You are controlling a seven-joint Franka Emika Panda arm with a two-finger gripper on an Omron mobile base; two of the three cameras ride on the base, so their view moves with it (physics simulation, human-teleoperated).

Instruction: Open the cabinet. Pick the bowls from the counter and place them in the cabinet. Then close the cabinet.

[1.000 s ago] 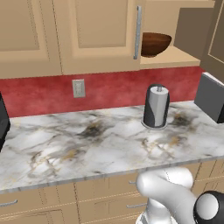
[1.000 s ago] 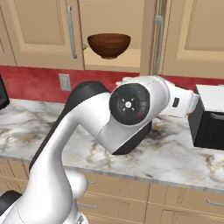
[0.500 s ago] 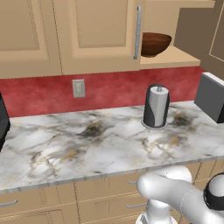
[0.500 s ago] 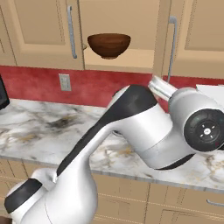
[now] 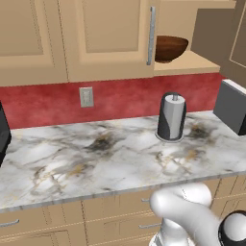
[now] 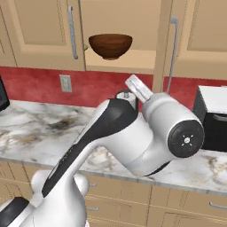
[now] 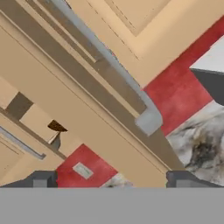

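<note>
The claw (image 7: 111, 180) hangs with jaws wide apart, empty. Ahead of it stands the cabinet (image 7: 83, 92), one door swung open; the wooden bowl (image 6: 110, 45) already sits inside; closing likely remains

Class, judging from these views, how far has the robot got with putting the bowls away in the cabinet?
Done: the cabinet stands open, and the brown bowl sits on its shelf. In hand: the open, empty gripper faces the open door's handle. Left: closing that door. Whether the second bowl is stored, I cannot tell.
</note>
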